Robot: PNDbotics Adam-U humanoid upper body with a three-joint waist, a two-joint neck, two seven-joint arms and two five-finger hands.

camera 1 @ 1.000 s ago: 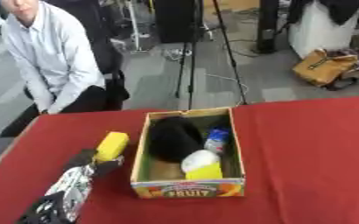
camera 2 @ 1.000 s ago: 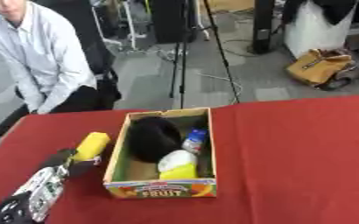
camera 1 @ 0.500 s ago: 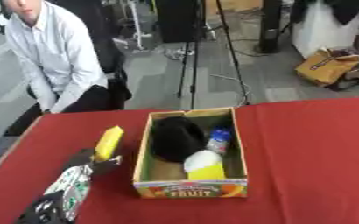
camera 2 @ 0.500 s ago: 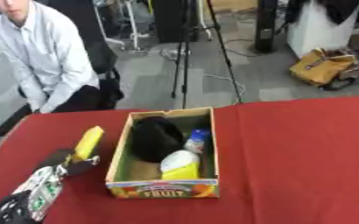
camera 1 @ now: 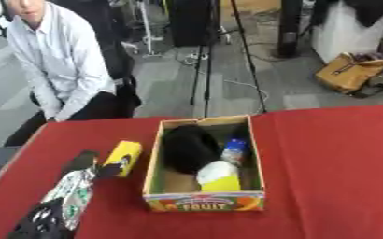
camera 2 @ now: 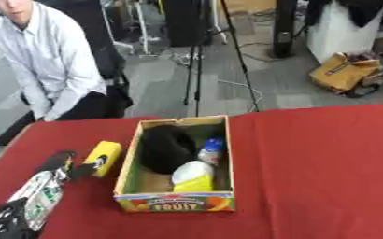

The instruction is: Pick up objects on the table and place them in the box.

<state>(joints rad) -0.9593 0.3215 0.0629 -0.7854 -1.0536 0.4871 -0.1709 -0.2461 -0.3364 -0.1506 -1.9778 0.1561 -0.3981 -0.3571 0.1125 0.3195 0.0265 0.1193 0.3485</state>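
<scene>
Red cloth covered the table (camera 1: 334, 158) as your left hand (camera 1: 93, 163) apparently pinched the yellow block (camera 1: 124, 157), just left of the cardboard box (camera 1: 204, 201) holding a black object (camera 1: 188, 147) and bottle (camera 1: 234, 150).

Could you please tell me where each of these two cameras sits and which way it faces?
Left eye view: in the robot's head, looking down and forward over the red table at the cardboard box; the left hand at the yellow object shows lower left.
Right eye view: beside it in the head, facing the same way; the same arm enters lower left, and everything sits further left in the picture.
Shared: table, box with its contents, yellow object, left hand. The right hand shows in neither.
</scene>
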